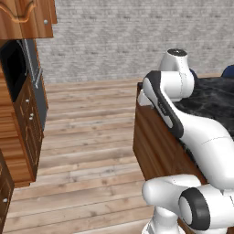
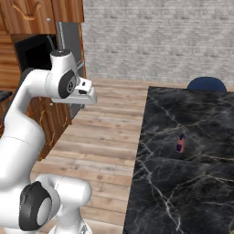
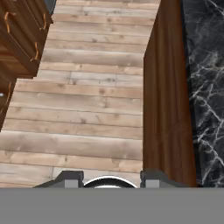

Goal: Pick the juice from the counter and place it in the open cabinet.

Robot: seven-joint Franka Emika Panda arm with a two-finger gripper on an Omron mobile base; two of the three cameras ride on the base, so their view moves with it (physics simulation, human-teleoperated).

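Fingertips (image 3: 70,178) at frame bottom look open, holding nothing; juice (image 2: 180,144), mid-right on the counter (image 2: 192,183), seems light, rigid, tippy; grasp mid-body.

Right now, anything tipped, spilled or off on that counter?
Nothing stands out. The juice stands upright on the counter, alone on the black slab with no spill around it. A blue round-topped thing sits behind the counter's far edge; too little shows to say what it is.
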